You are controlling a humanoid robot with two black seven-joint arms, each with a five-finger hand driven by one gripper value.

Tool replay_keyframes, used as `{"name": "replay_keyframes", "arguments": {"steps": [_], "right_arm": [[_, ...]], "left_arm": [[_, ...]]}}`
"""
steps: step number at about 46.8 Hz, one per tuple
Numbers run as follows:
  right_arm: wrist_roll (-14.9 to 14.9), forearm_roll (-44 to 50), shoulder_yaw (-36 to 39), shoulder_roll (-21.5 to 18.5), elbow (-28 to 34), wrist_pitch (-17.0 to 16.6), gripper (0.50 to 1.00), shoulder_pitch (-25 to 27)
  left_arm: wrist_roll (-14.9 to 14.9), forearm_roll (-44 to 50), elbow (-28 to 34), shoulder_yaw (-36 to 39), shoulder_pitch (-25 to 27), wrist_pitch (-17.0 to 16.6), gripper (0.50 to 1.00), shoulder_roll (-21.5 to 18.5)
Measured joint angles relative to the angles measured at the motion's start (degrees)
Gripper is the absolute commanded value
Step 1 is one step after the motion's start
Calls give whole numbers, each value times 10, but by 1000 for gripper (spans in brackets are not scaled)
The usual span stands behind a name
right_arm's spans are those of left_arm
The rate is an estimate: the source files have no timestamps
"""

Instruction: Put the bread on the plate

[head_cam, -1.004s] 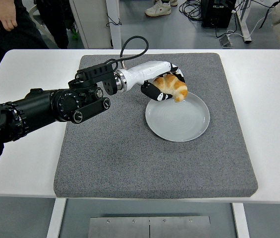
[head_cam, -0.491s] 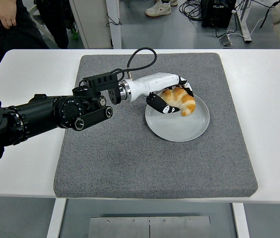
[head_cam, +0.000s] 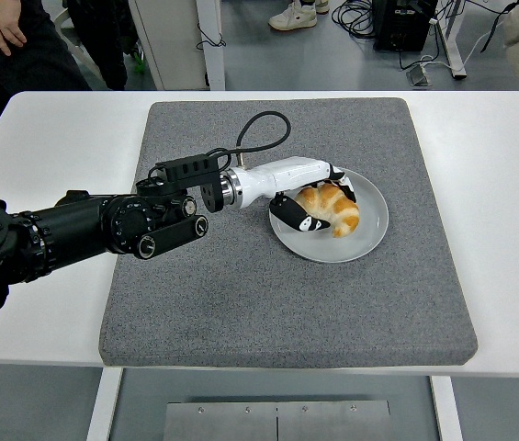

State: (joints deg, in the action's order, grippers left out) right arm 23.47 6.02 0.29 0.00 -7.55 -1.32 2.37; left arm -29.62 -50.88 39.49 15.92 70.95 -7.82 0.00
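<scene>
Fingers of my left hand (head_cam: 319, 197) curl around the bread (head_cam: 330, 207), gripping it low over the grey plate (head_cam: 369, 234). Plate sits on grey mat (head_cam: 241, 294) on white table (head_cam: 507, 184); person's hand (head_cam: 0, 25) far top-left.

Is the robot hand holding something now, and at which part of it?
Yes. The left hand holds the bread by its left end, fingers curled around it, over the plate.
</scene>
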Motion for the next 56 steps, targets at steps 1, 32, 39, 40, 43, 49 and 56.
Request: {"name": "replay_keyframes", "arguments": {"steps": [1,32,39,40,43,49,56], "right_arm": [[0,0,0,0,0,0,1000,0],[0,0,0,0,0,0,1000,0],[0,0,0,0,0,0,1000,0],[0,0,0,0,0,0,1000,0],[0,0,0,0,0,0,1000,0],[0,0,0,0,0,0,1000,0],[0,0,0,0,0,0,1000,0]], "left_arm": [[0,0,0,0,0,0,500,0],[1,8,-1,-3,-19,0,805,0],[1,8,-1,-4,-22,0,837,0],[1,8,-1,-4,-22,0,843,0],[1,9,-1,-4,-22,0,849,0],[1,10,-1,-5,-23,0,863,0],[2,11,-1,-9,-22,0,866,0]]}}
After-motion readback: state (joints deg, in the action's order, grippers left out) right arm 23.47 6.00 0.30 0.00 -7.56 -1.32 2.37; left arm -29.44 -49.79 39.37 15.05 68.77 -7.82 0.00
